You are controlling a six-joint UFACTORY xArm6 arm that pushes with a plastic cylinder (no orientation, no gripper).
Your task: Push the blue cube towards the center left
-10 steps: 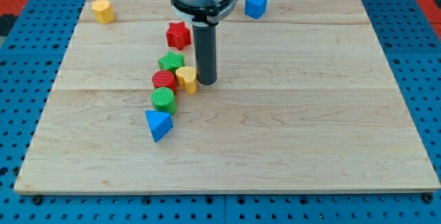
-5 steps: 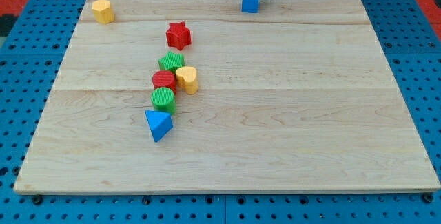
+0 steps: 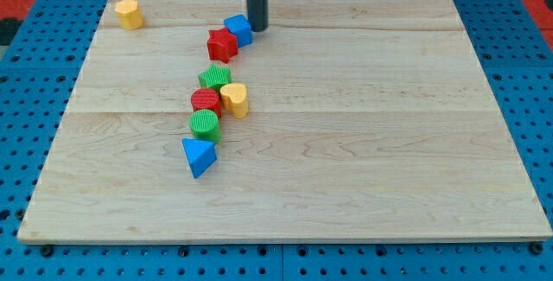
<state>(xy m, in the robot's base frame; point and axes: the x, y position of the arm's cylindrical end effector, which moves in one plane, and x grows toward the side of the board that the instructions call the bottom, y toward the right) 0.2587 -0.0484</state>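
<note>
The blue cube [image 3: 238,29] sits near the view's top, left of centre, touching the red star [image 3: 222,45] at its lower left. My tip [image 3: 257,28] stands right against the cube's right side. The dark rod rises from the tip out of the view's top.
A yellow block [image 3: 129,13] sits at the top left corner of the wooden board [image 3: 389,143]. Below the red star stand a green star [image 3: 215,79], a red cylinder [image 3: 206,101], a yellow block [image 3: 234,99], a green cylinder [image 3: 205,125] and a blue triangular block [image 3: 199,156].
My tip moved from beside the yellow block up to the top right, then left. It pushed the blue cube left and down until it met the red star.
</note>
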